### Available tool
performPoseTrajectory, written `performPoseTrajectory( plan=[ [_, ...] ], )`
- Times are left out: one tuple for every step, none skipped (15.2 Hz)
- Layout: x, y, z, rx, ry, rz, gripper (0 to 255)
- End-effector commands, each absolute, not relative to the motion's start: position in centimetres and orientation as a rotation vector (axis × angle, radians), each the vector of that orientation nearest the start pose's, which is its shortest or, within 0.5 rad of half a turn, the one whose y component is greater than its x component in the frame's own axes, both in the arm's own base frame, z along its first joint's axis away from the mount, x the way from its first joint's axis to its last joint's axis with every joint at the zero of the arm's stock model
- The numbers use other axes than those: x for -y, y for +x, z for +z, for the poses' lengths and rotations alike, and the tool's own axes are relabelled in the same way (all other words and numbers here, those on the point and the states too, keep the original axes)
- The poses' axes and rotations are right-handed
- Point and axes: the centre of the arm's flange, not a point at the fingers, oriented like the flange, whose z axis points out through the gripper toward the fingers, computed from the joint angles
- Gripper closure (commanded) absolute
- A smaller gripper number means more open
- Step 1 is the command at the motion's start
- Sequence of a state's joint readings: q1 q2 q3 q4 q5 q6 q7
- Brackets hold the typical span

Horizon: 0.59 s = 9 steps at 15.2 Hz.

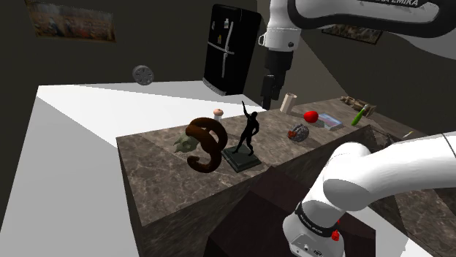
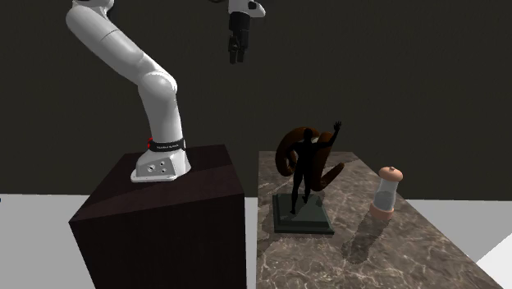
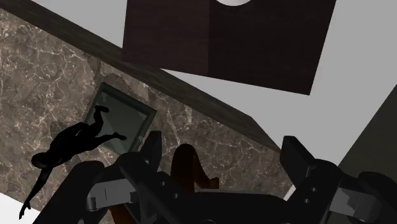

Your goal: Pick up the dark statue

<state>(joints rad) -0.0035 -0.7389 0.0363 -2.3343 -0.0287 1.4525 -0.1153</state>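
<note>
Fingers [image 3: 149, 153] loom closest, spread wide with nothing between them, because the gripper [image 1: 269, 87] hangs high above the counter [image 1: 161, 182], no grasp begun. Far below, the statue [image 1: 248, 131] stands upright on its plinth [image 3: 124, 118], one arm raised, near the counter edge facing the stand [image 2: 164, 222]. Just beside it curls a brown swirl [image 1: 204, 142], crowding one flank, so I'd approach from the open side. A jar [image 2: 386, 189] sits well clear.
</note>
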Motion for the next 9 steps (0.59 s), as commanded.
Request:
performPoseTrajectory(
  plan=[
    [-1.0,30.6,57.7,0.215,-3.172,0.232,0],
    [0.2,31.1,57.1,0.212,-3.166,0.224,0],
    [1.4,31.6,56.6,0.209,-3.159,0.216,0],
    [2.6,32.1,56.1,0.206,-3.153,0.209,0],
    [3.7,32.6,55.5,0.203,-3.146,0.201,0],
    [4.9,33.1,54.9,0.2,-3.139,0.194,0],
    [6.1,33.6,54.4,0.198,-3.133,0.186,0],
    [7.2,34.1,53.8,0.195,-3.126,0.179,0],
    [8.4,34.6,53.2,0.192,-3.119,0.171,0]
  ],
)
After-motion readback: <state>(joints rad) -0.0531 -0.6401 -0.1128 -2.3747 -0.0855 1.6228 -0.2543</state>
